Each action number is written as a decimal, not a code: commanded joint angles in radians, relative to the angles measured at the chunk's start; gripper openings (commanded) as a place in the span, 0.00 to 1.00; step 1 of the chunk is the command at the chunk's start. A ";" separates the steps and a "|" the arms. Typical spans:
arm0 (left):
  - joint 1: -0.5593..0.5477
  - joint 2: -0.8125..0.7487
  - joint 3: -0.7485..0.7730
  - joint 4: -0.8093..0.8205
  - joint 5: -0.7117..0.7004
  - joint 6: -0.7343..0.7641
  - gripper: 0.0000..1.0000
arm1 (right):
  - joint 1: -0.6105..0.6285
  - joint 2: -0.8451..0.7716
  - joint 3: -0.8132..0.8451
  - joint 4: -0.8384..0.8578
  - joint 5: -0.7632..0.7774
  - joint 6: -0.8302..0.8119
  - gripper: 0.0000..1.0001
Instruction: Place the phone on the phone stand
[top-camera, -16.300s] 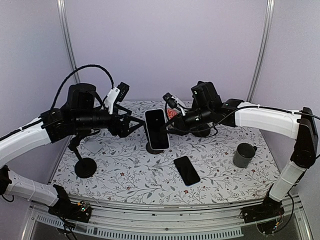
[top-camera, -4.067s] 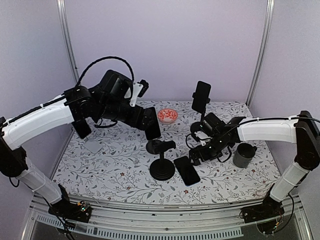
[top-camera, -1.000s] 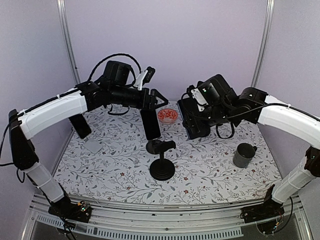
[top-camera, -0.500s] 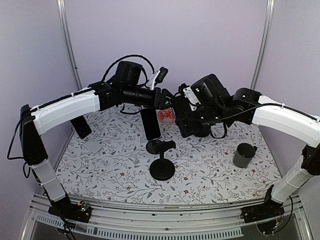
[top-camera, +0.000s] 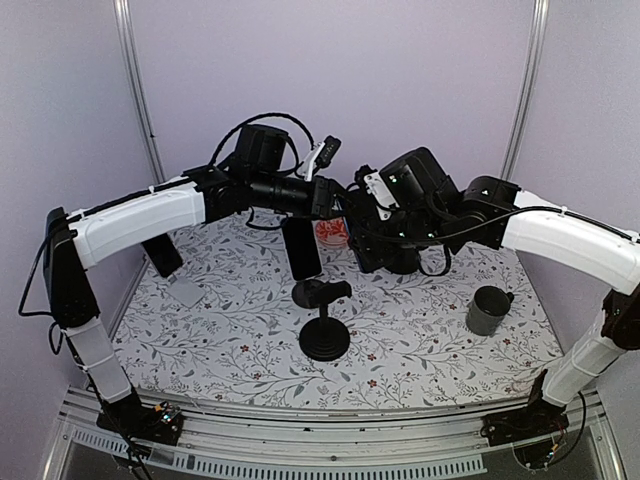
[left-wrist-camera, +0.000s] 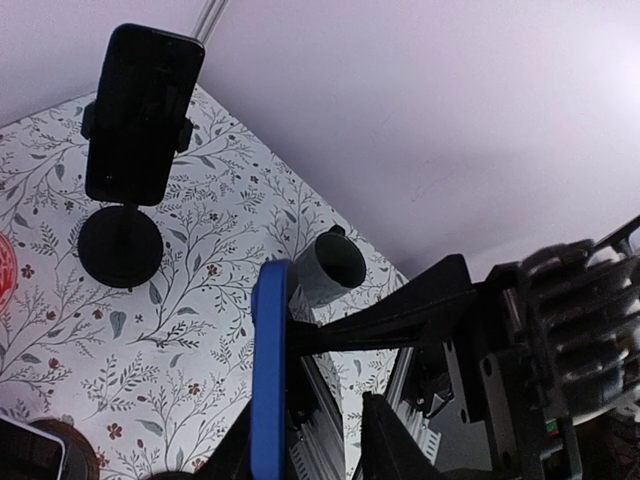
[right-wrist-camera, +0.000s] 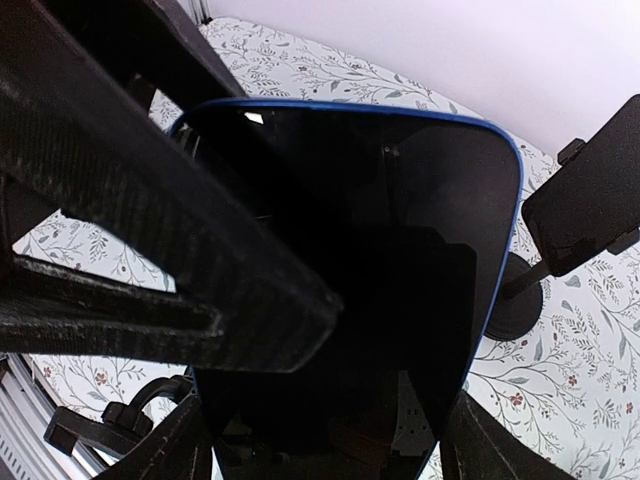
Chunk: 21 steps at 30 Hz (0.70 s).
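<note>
Left gripper (top-camera: 338, 194): jaws apart, straddling the Phone's blue edge, with a gap showing on one side.
Second phone (top-camera: 302, 248): upright, just behind the Phone stand's head.
Phone stand (top-camera: 325, 338): round base on the floral Table (top-camera: 230, 340), below both grippers and apart from the Phone.
Phone (right-wrist-camera: 400, 250): in the air between the two arms, dark screen facing the right wrist camera.
Right gripper (right-wrist-camera: 330, 425): clenched on the Phone's two sides.
Mug (top-camera: 487, 310): grey, far right, well apart.
</note>
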 joint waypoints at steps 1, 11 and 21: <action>-0.010 0.027 0.027 0.031 0.029 0.001 0.31 | 0.008 0.002 0.048 0.065 0.014 -0.005 0.46; -0.009 0.041 0.035 0.046 0.051 -0.001 0.22 | 0.008 0.011 0.056 0.076 0.015 -0.015 0.47; -0.002 0.016 0.028 0.071 0.081 0.014 0.00 | 0.006 -0.008 0.029 0.045 -0.016 -0.022 0.92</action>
